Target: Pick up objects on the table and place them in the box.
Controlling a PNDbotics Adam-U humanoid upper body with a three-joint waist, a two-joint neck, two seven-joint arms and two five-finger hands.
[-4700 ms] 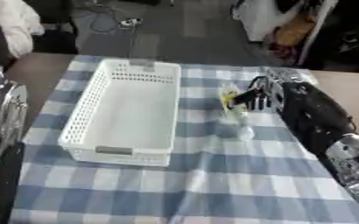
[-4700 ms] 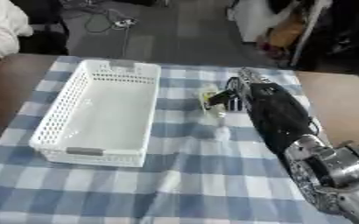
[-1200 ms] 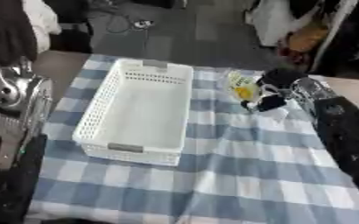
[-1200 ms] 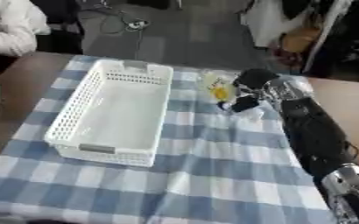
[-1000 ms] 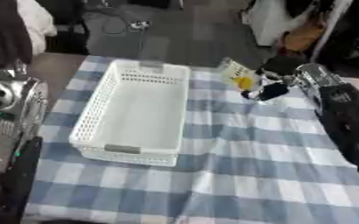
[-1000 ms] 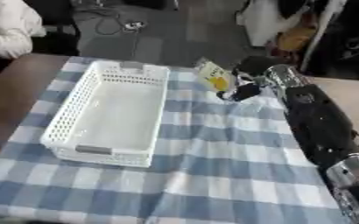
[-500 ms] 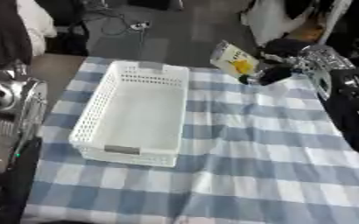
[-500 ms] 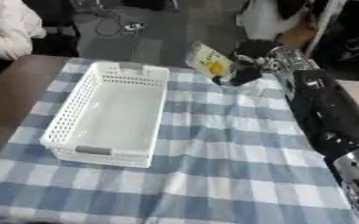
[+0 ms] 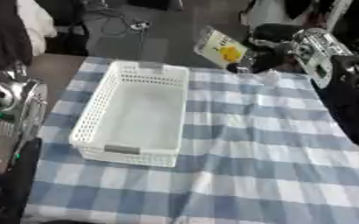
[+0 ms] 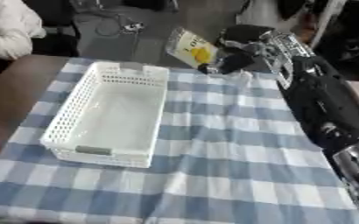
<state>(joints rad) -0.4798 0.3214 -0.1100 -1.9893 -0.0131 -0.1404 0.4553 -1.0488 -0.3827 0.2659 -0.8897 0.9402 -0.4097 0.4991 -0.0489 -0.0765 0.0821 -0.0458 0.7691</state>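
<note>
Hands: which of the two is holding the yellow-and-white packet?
The right hand, raised past the table's far edge beside the white basket, fingers curled on the packet. The left hand shows at the left edge of the left eye view.

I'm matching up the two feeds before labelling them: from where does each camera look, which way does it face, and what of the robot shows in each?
Left eye view: sits in the robot's head, facing down and forward at the checked tablecloth and white basket; the right hand holds up a packet top right, and the left arm shows at the left edge.
Right eye view: same head, same aim, set slightly rightward; more of the right arm shows, while only a sliver of the left arm shows at the left edge.
Shared: basket, cloth, packet, right hand.
</note>
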